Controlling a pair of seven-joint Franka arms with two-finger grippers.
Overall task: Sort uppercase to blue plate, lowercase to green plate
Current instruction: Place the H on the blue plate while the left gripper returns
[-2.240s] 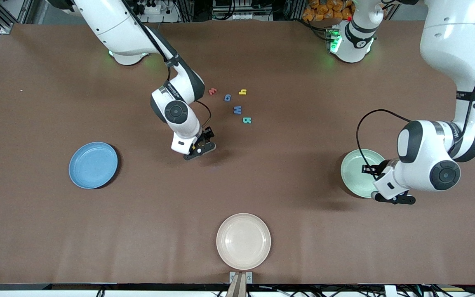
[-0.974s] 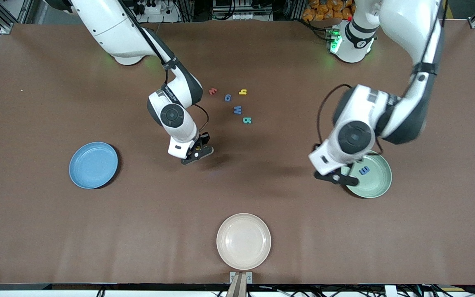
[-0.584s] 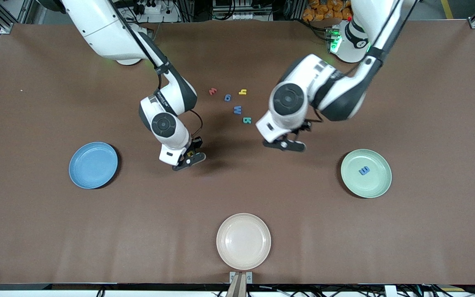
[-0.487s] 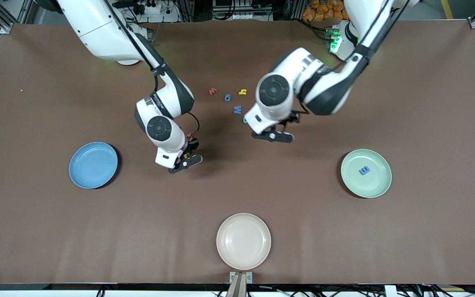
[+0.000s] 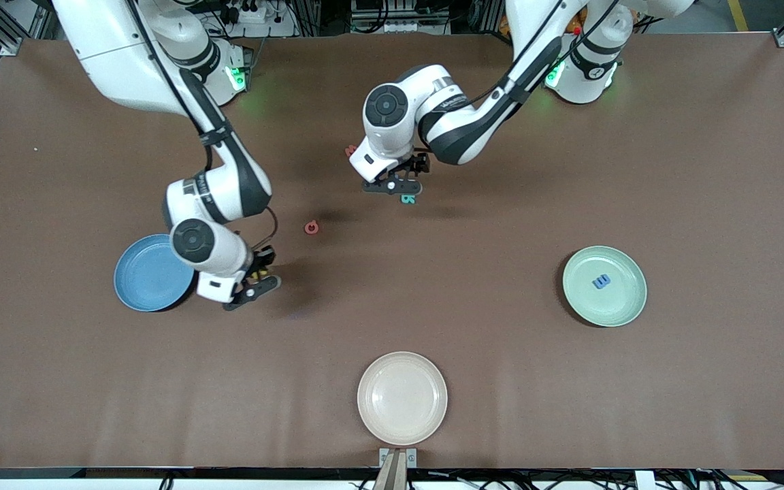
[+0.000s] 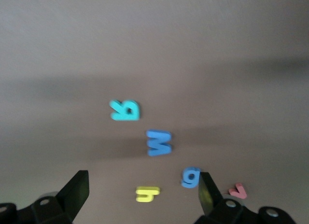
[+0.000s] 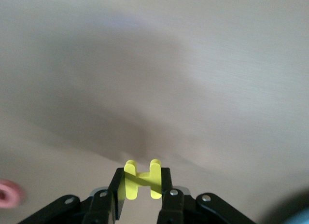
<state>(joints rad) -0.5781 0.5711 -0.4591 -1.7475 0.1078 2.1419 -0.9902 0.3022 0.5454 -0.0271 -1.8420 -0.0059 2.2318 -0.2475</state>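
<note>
Front view, left claw (image 5: 392, 185) perhaps hiding letters

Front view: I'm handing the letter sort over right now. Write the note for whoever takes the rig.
Right hand: shut on yellow H, beside the blue plate, not yet over it.
Left hand: open, over the letter cluster.
Done: blue m lies on the green plate.
Left: H, red Q (alone, nearer the front camera than the cluster), teal R and blue W to blue; blue g, yellow h and red w to green.
</note>
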